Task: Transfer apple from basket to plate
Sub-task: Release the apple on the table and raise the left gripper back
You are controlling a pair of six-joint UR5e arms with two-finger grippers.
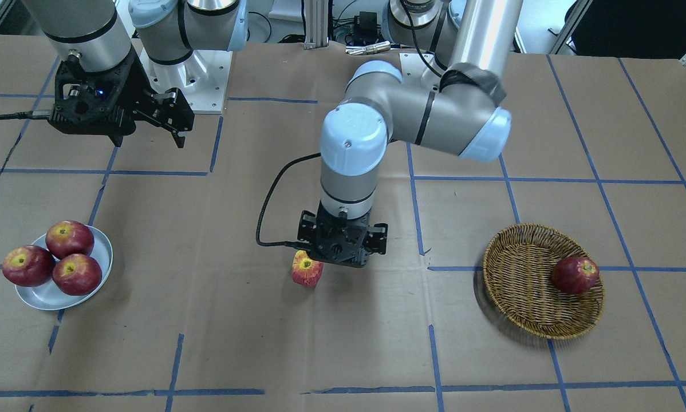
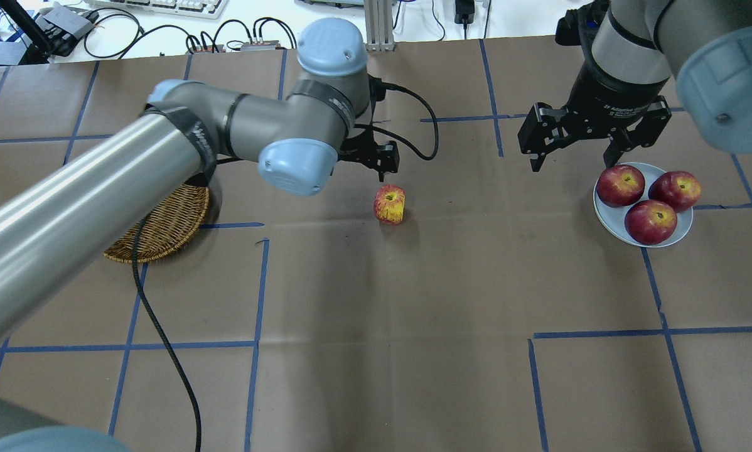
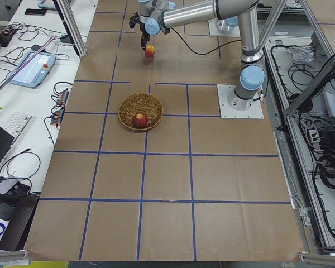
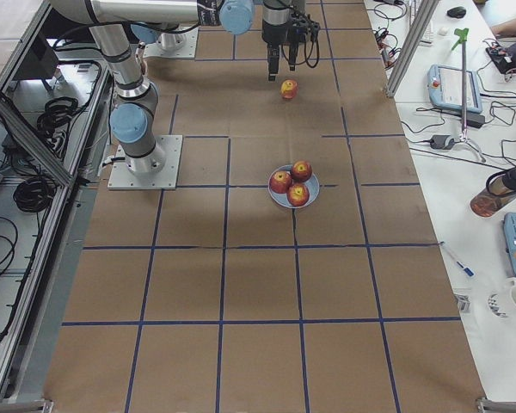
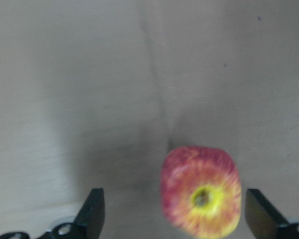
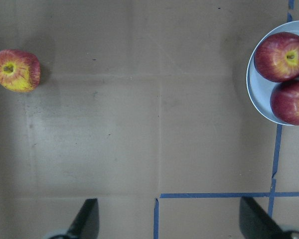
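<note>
The small light-red, yellow-streaked apple [image 1: 307, 269] sits on the brown tabletop [image 1: 343, 343], between the round woven wicker basket [image 1: 520, 274] and the round white plate [image 1: 45, 294]. The left gripper [image 1: 342, 252] hovers just above it, fingers spread open. Near the plate, the right gripper [image 2: 574, 154] also has its fingers open.

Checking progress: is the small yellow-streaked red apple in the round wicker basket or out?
Out. The apple sits on the brown table paper, apart from the basket.
</note>
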